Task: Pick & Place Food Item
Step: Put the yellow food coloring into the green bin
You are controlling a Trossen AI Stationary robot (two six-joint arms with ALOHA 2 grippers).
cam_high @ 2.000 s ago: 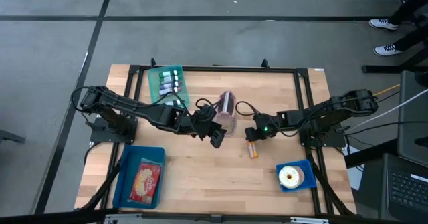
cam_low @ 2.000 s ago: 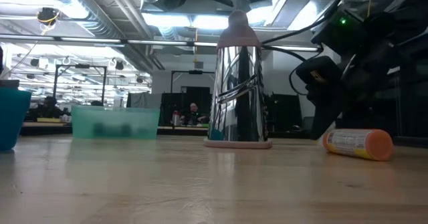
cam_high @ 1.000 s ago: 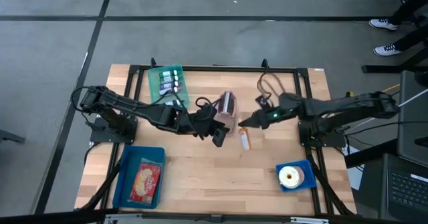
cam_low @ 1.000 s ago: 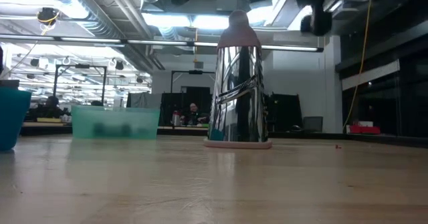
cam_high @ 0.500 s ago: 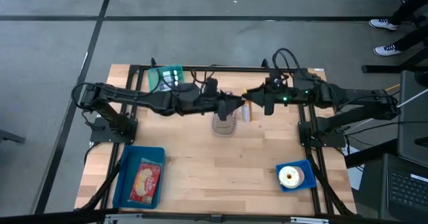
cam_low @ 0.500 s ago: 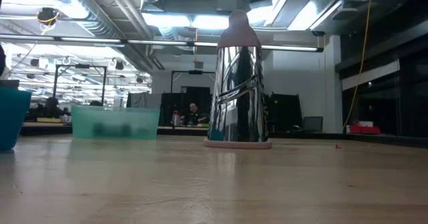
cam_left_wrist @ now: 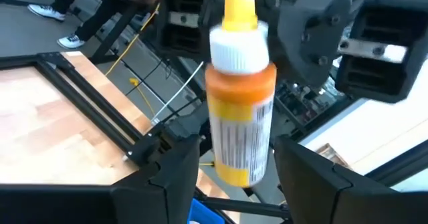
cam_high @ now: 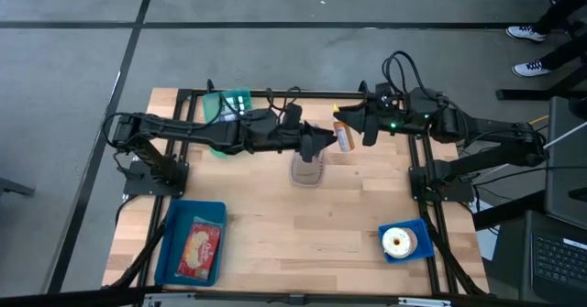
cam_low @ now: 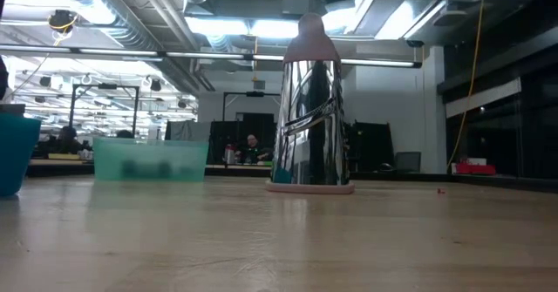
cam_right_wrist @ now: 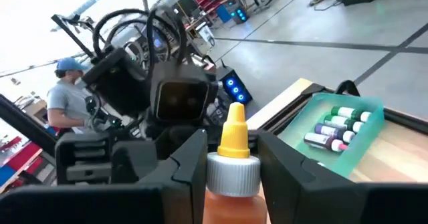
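The orange bottle [cam_high: 343, 139] hangs in the air above the far half of the table [cam_high: 275, 243], between our two grippers, with nothing under it but bare wood. We hold it in our right gripper [cam_high: 351, 129], whose two fingers [cam_right_wrist: 187, 158] press against the white collar just below the yellow nozzle; in the right wrist view the bottle [cam_right_wrist: 231, 164] fills the gap between them, so they sit at a narrow spread, closed on it. Our left gripper [cam_high: 325, 138] faces it from the other side, tip to tip with the right one. In the left wrist view the bottle [cam_left_wrist: 241, 97] stands upright with its yellow cap on top, and our left fingers [cam_left_wrist: 175, 177] stand wide on either side of its lower end, clear of the label with daylight showing on both sides; they do not grip it.

Just below the meeting point in the high view stands the shiny metal cone [cam_high: 307, 168] with a pink top, upright on the table, as the low view [cam_low: 311, 109] confirms. A green tray [cam_high: 227, 105] of small bottles lies at the far edge under our left arm. Nearer us sit a blue bin [cam_high: 170, 243] holding a red packet and a blue dish [cam_high: 420, 245] holding a white ring.
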